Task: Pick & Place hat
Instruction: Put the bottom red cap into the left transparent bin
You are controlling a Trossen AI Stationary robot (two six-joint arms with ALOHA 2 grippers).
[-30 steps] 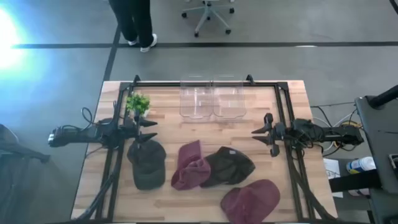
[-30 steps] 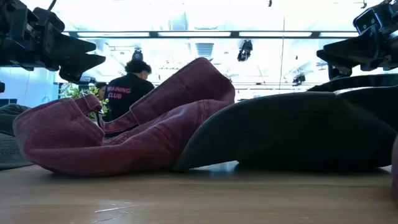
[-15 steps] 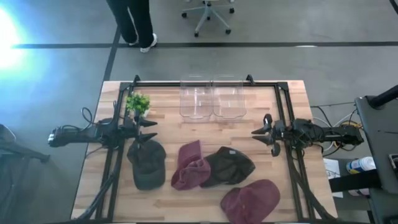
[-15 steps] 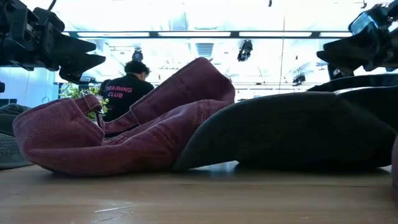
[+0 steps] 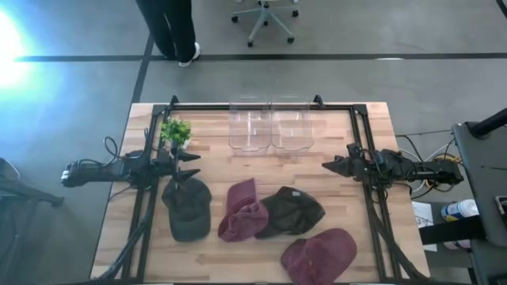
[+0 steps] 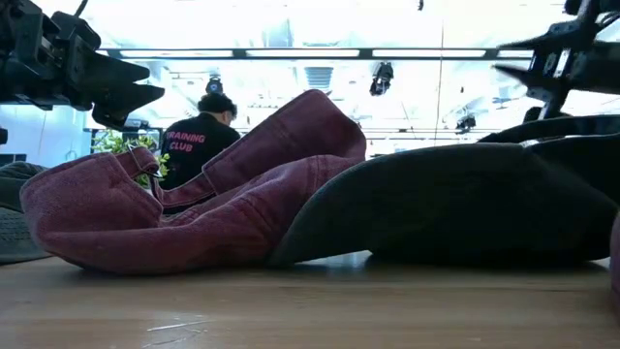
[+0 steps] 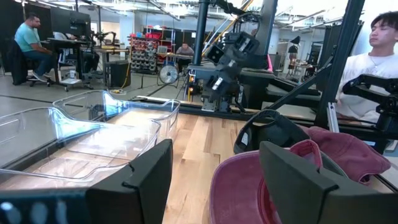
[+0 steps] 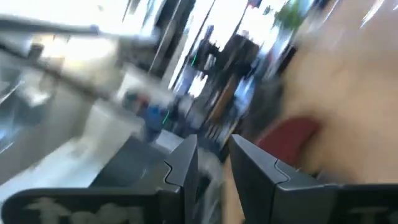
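Several caps lie on the wooden table: a dark grey cap [image 5: 188, 207] on the left, a maroon cap [image 5: 242, 212] leaning against a black cap [image 5: 293, 212] in the middle, and another maroon cap [image 5: 321, 255] at the near edge. My left gripper [image 5: 192, 165] is open and hangs above the far edge of the grey cap, high over the table in the low view [image 6: 145, 83]. My right gripper [image 5: 326, 166] hovers at the right side, beyond the black cap, its fingers a narrow gap apart [image 8: 213, 146]. Neither touches a cap.
Two clear plastic bins [image 5: 252, 125] [image 5: 291, 125] stand side by side at the table's far edge. A small green plant [image 5: 175, 132] sits at the far left beside the left arm. Black frame rails [image 5: 366, 142] run along both sides. A person's legs [image 5: 170, 28] show beyond the table.
My right gripper has turned about its own axis, so its fingers now stand one above the other, and it has risen a little in the low view. The caps have not moved.
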